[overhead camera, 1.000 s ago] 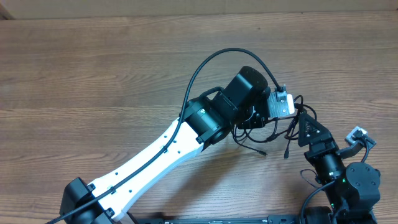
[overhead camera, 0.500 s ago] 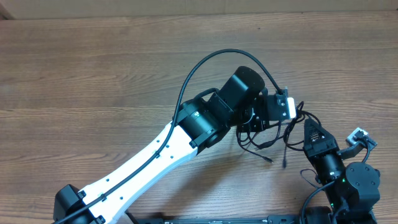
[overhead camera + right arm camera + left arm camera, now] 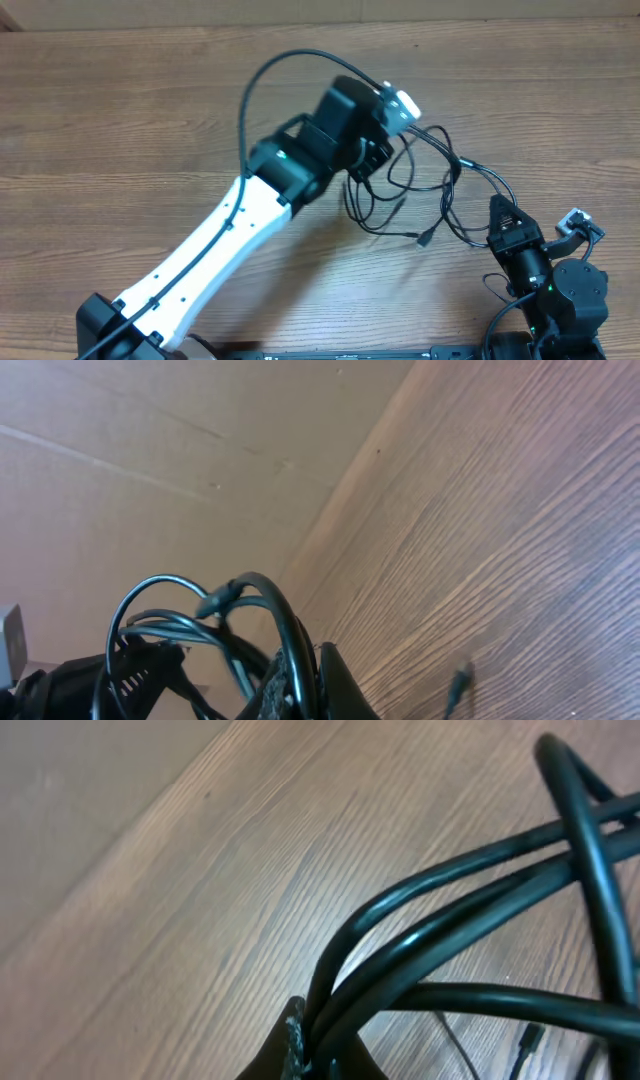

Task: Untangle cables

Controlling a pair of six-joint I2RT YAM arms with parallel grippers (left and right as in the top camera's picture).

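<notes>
Clamping the left tool [image 3: 385, 150] on a bunch of cables [image 3: 455, 162], upper middle of the overhead frame. Confirmed from the left wrist: closed tips at the bottom edge, with several strands fanning out up and to the right. Pinching the right tool [image 3: 497, 207] together on a strand too, lower right of the frame, right at the tangle's edge. Between the two, loose loops hanging above the desk [image 3: 150, 120], centre right, with a plug [image 3: 423, 238] at the bottom of the mess. Probably gripping both sides to stretch the tangle open: anchoring at lower right, hauling from upper left so the loops can slide apart. Not untangled yet, with plenty of crossings mid-bundle. Worth watching for a strand slipping from the tips, or a knot cinching tighter under tension.
</notes>
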